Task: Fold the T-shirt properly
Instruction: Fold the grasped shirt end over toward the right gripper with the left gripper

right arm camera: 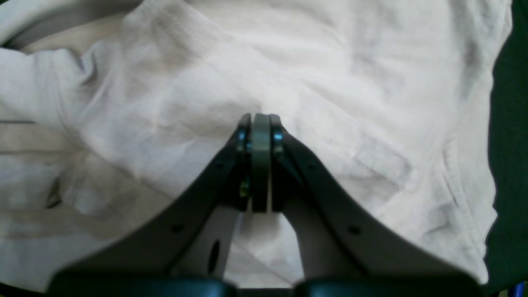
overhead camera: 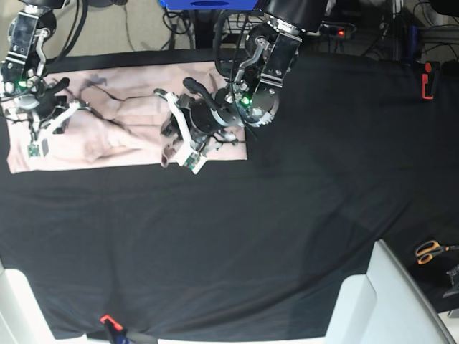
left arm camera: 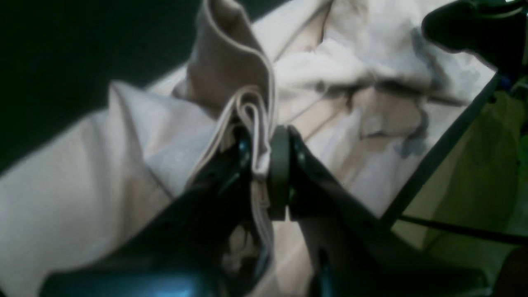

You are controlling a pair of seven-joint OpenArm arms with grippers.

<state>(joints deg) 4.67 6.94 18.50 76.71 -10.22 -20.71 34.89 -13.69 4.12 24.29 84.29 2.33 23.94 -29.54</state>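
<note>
Near the front edge of the black cloth-covered table (overhead camera: 237, 236), a small orange-and-black clip (overhead camera: 107, 320) sits by the left corner, and a white plastic bin (overhead camera: 391, 301) overlaps the front right corner. Orange-handled scissors (overhead camera: 429, 250) lie just past the right edge. Toward the back left of the table lies the pale pink short-sleeved cotton T-shirt (overhead camera: 107, 136), spread as a wide, wrinkled band running from the left edge toward the middle. At its right end the left gripper (left arm camera: 264, 152) is clamped on a bunched fold of the pink fabric, several layers pinched between its 2 dark fingers (left arm camera: 280, 165) and lifted slightly. At the shirt's left end the right gripper (right arm camera: 260, 136) hangs over the cloth with its pads pressed together, grasping nothing. A red object (overhead camera: 428, 79) sits at the back right corner.
</note>
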